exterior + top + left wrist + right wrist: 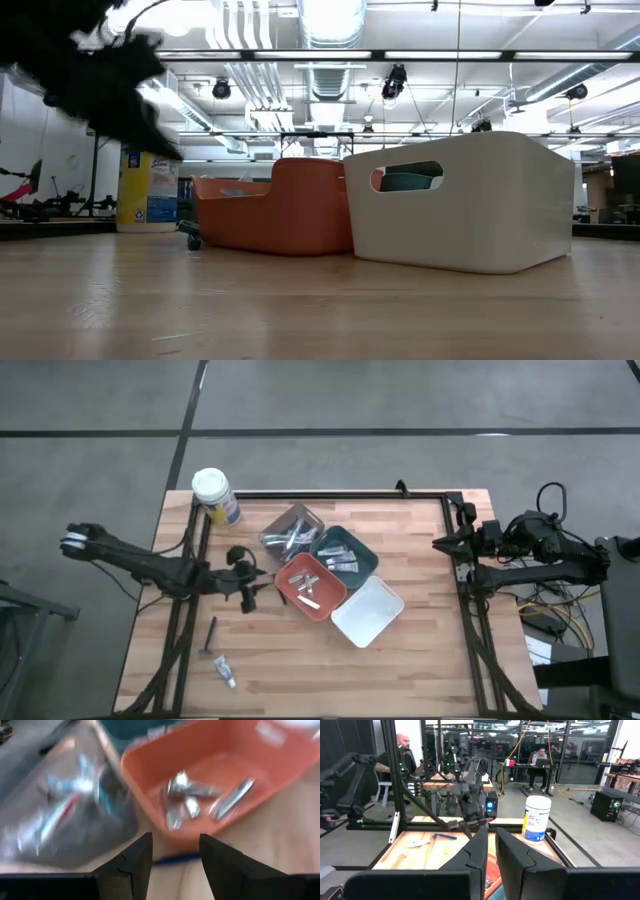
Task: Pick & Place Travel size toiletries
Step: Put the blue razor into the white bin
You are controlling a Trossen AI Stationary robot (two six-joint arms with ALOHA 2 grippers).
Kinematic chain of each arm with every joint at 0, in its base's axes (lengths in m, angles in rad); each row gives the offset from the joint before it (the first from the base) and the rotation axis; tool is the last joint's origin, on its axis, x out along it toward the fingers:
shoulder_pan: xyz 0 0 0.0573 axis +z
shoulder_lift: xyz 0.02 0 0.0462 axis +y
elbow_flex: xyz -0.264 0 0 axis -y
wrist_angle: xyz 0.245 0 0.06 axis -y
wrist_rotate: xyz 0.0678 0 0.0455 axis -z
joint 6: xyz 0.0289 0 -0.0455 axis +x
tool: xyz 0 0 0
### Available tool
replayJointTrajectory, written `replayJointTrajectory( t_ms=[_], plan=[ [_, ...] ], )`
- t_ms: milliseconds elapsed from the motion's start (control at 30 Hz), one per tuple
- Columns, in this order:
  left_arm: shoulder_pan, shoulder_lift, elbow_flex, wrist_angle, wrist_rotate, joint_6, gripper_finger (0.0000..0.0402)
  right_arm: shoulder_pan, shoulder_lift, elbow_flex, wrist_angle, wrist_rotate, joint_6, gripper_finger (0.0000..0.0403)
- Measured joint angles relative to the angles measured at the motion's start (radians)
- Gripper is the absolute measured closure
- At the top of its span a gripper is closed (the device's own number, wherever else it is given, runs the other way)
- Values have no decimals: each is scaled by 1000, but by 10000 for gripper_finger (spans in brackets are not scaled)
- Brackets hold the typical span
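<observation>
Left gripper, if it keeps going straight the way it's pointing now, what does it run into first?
Most likely the near wall of the orange tray. The left gripper, jaws open, points at that tray's front edge, with the grey tray just beside that line. Depth is hard to judge from the wrist view.

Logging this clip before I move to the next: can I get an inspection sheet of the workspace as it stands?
Surface: wooden table, mostly bare.
Job's things: toiletries in the orange tray, teal tray and clear tray; white tray looks empty; a dark razor and a small tube lie loose.
Clutter: canister.
Grippers: left pincer open beside the orange tray; right pincer slightly open at the table's edge.
Cables: bundle beside the table.
Surroundings: people seated behind.
</observation>
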Motion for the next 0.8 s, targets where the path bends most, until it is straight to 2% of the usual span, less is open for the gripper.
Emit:
replayJointTrajectory(
  t_ms=[133,267,467,800],
  plan=[
    [0,-36,-132,83,-68,-1,234,0,0,0,0,0,1,369],
    [1,-34,-207,174,-133,-15,234,0,0,0,0,0,1,369],
    [3,0,-240,199,-140,-90,234,0,0,0,0,0,0,369],
    [3,156,-236,310,-157,-81,234,0,0,0,0,0,-1,369]
  ],
)
